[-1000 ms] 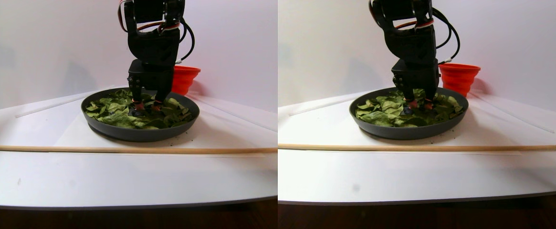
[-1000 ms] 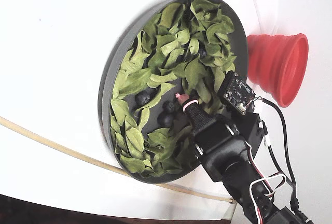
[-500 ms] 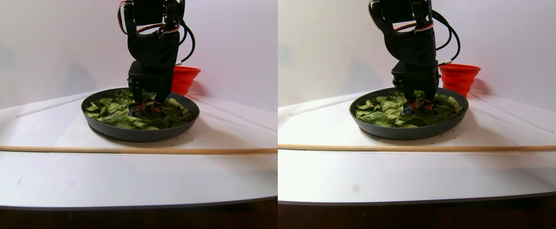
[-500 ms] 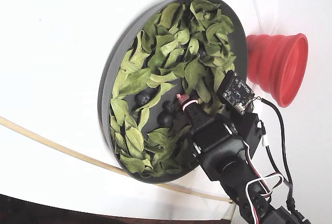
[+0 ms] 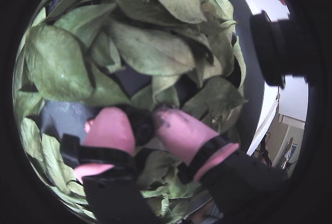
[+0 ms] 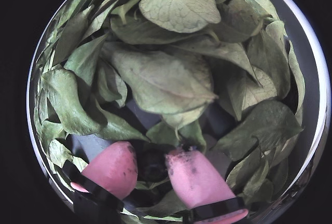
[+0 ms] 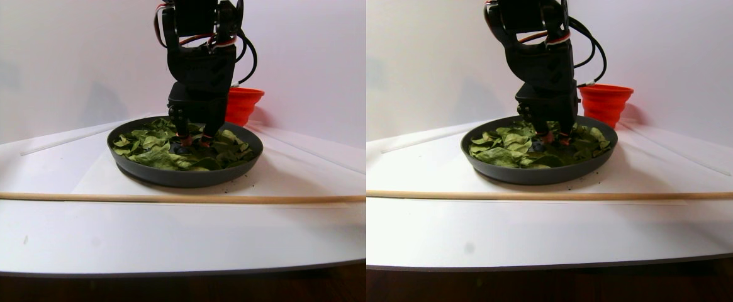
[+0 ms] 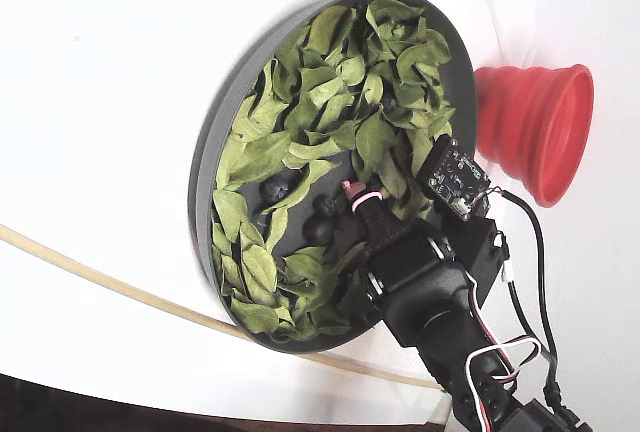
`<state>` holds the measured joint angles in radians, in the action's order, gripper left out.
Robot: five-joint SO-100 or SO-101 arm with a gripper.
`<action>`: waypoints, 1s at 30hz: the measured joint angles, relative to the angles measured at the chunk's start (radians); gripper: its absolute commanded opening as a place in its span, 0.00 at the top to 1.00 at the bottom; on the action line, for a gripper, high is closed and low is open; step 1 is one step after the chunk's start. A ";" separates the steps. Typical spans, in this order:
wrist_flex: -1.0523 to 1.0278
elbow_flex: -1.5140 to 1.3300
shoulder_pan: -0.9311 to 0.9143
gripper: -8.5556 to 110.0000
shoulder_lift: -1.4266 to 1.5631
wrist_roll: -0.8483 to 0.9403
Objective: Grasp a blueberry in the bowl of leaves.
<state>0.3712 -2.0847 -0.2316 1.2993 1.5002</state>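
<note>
- Reaching down into the bowl [image 8: 232, 92], the jaws [image 6: 153, 164] straddle one blueberry [image 6: 152, 165]; in both wrist views the pink fingertips [image 5: 110, 129] sit just beside it on either side, with slivers of shadow between, so I judge them apart, closing but not yet clamped.
- Judging progress: the approach looks done; squeezing and lifting remain.
- At left in the fixed view, the desk [image 8: 100, 72] is smooth white, crossed by a thin wooden rod [image 8: 120, 292].
- Centred there, the dish is matte dark grey, round and shallow, heaped with oval, veined, slightly crinkled leaves [image 8: 335, 72].
- Other dark round berries [image 8: 275, 188] lie in gaps on the bare bowl floor.
- At right stands a ribbed red cup [image 8: 535, 132], funnel-shaped, well apart from the berry.
</note>
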 measured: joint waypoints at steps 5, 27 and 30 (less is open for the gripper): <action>0.000 0.000 0.000 0.85 0.000 0.000; -0.060 0.012 0.000 0.85 0.028 0.000; -0.071 0.020 0.000 0.85 0.028 0.000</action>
<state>0.3007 -2.0647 -0.2316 1.3269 1.5002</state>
